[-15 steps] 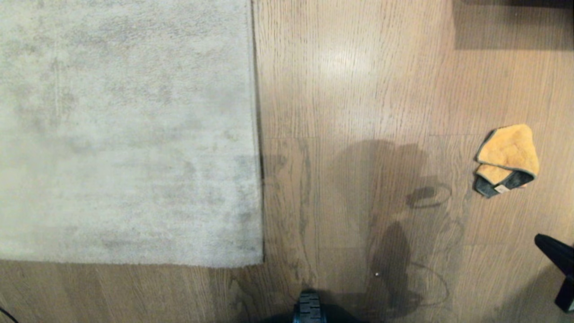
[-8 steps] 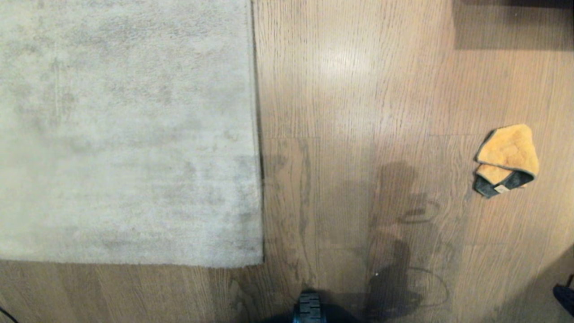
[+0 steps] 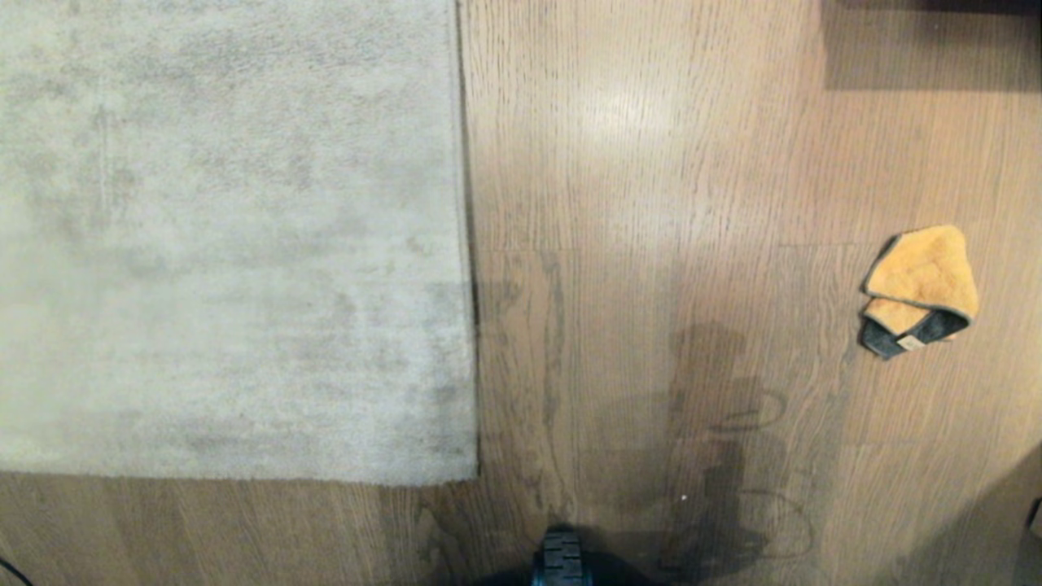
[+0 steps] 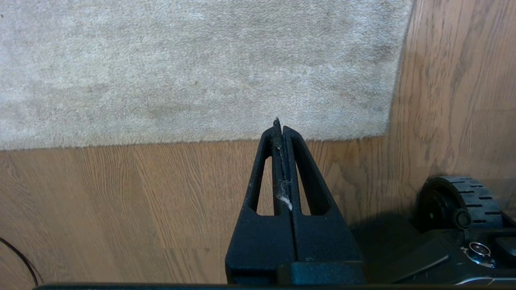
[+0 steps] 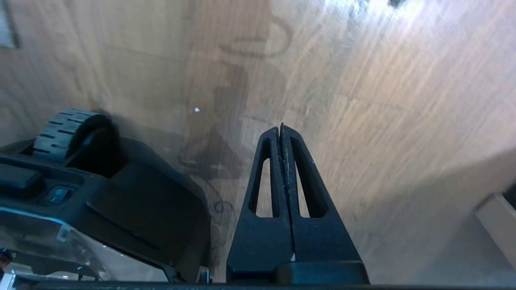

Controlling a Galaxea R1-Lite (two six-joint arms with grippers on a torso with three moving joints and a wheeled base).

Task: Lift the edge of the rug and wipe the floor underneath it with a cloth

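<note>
The pale grey rug [image 3: 228,244] lies flat on the wood floor [image 3: 651,203], filling the left of the head view. Its straight rug edge [image 3: 464,244] runs down to a corner [image 3: 474,478] near me. The orange cloth [image 3: 924,285] with a dark grey border lies crumpled on the floor at the right. Neither arm shows in the head view. My left gripper [image 4: 279,123] is shut and empty, hanging above the floor by the rug's near border [image 4: 193,141]. My right gripper [image 5: 280,128] is shut and empty over bare floor [image 5: 383,100].
My base's black wheel [image 3: 562,557] pokes in at the bottom middle, also the wheel [image 4: 463,197] in the left wrist view and the wheel [image 5: 72,129] in the right. A dark shadowed strip [image 3: 928,45] lies at the top right. A thin cable [image 4: 20,257] crosses the floor.
My right arm, seen at the lower right edge a second ago, has drawn back out of the head view. Its shadow on the floor has slid nearer to me. Rug and cloth have not moved.
</note>
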